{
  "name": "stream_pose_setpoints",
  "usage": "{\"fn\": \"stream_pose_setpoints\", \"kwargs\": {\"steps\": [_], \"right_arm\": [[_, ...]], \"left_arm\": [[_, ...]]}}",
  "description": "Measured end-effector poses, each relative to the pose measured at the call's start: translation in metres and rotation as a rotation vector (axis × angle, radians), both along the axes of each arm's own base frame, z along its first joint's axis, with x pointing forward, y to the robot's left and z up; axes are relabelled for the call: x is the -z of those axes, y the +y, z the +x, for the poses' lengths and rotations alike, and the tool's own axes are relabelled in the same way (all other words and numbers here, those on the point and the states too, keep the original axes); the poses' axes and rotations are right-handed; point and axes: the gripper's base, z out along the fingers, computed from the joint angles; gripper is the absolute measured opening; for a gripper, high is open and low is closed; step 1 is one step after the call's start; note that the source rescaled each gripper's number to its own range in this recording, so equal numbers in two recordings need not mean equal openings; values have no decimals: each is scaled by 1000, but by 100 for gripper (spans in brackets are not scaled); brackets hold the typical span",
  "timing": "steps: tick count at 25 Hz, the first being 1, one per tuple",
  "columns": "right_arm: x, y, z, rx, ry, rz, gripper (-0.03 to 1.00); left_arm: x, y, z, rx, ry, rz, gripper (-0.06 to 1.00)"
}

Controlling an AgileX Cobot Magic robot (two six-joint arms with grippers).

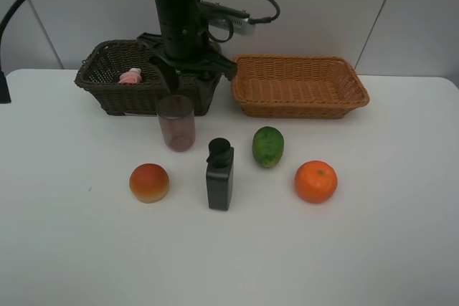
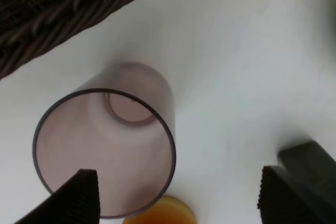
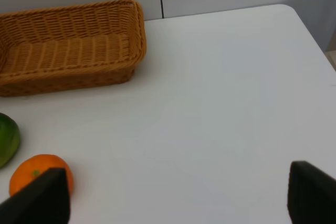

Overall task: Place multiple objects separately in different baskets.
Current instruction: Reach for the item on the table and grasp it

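The pink white-capped bottle (image 1: 131, 77) lies inside the dark brown basket (image 1: 107, 94). In front of that basket stands the translucent purplish cup (image 1: 176, 122), upright. My left gripper (image 1: 188, 69) hangs open just above and behind the cup. In the left wrist view the cup (image 2: 105, 145) sits under one finger of the left gripper (image 2: 178, 198). The black bottle (image 1: 219, 175), peach-like fruit (image 1: 149, 182), green fruit (image 1: 267, 146) and orange (image 1: 315, 181) rest on the table. The orange-tan basket (image 1: 297, 85) holds nothing. My right gripper (image 3: 176, 198) is open over bare table, right of the orange (image 3: 37, 174).
The white table (image 1: 387, 234) has open surface along its front and right side. The left arm's black column and cables rise over the dark basket's right end. A wall stands close behind both baskets.
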Motion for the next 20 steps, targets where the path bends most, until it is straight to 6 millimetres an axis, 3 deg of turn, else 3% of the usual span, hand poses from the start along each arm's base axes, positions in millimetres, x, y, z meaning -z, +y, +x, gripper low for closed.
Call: {"fn": "stream_pose_setpoints", "kwargs": {"steps": [11,20], "right_arm": [[0,0,0,0,0,0,75],[0,0,0,0,0,0,75]], "left_arm": [[33,7,-12,-3,101,63,81],[35,8,-11,-9,84,68,81]]}}
